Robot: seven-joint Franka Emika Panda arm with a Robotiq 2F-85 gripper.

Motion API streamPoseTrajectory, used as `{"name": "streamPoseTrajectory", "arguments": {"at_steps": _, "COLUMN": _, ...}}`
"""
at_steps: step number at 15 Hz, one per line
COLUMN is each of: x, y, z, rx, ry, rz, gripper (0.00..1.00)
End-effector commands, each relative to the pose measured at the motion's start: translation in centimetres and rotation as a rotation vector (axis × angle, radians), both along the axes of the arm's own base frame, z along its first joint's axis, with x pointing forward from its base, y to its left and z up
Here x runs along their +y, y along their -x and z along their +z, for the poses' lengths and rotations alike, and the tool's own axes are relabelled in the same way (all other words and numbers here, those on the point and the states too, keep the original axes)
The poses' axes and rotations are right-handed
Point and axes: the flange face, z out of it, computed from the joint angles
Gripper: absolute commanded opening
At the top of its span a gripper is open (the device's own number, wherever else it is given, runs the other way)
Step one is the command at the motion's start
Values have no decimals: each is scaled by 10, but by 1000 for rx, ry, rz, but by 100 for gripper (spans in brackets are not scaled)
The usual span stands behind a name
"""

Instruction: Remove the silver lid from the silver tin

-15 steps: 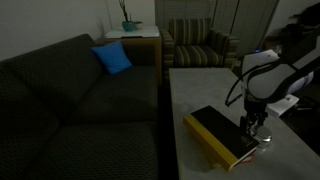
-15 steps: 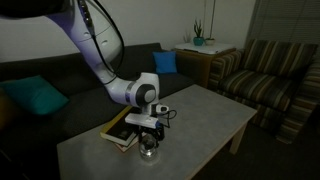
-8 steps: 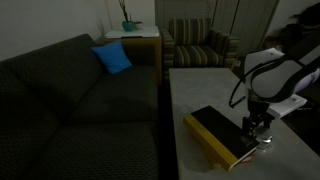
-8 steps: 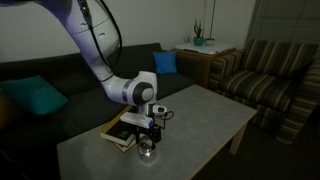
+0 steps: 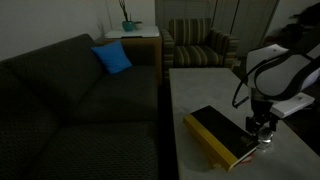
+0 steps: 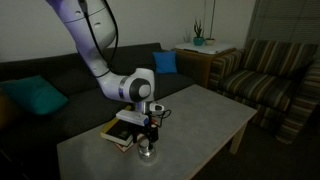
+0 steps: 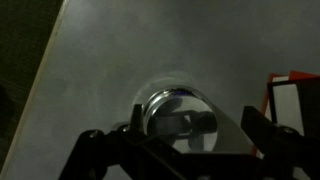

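silver lid [image 7: 184, 118] reads as the shiny round top in the wrist view, sitting low-centre in frame; too dim to make out a seam between it and the silver tin [image 6: 148, 152], so can't tell if it is seated or lifted. Tin sits on the grey coffee table [image 6: 205, 112], at the end away from the armchair, just beside the black-and-yellow book [image 6: 120, 133]; in an exterior view the tin [image 5: 266, 142] is right off the book's [image 5: 218, 134] near corner, by the table edge. Gripper [image 7: 188, 138] is directly above the tin, pointing down at a tilt. Fingers [image 7: 262, 135] are spread wide, one on each side of the tin, straddling it; can't tell whether they touch the metal. Both exterior views show the gripper [image 6: 148, 137] [image 5: 262, 128] low over the tin, with the white arm [image 6: 95, 45] arcing up behind it. A red-edged corner [image 7: 290, 95] is at the right of the wrist view, likely the book. Around the table: dark sofa [image 5: 80, 100] with a blue cushion [image 5: 113, 58], a teal cushion [image 6: 35, 97], a striped armchair [image 6: 265, 70], and a side table [image 5: 132, 35] with a potted plant [image 5: 127, 18].
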Motion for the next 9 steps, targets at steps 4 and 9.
{"name": "streamPoseTrajectory", "arguments": {"at_steps": 4, "x": -8, "y": 6, "z": -4, "rx": -2, "ry": -11, "rz": 12, "gripper": 100}}
{"name": "streamPoseTrajectory", "arguments": {"at_steps": 9, "x": -10, "y": 11, "z": -10, "rx": -9, "ry": -11, "rz": -17, "gripper": 100}}
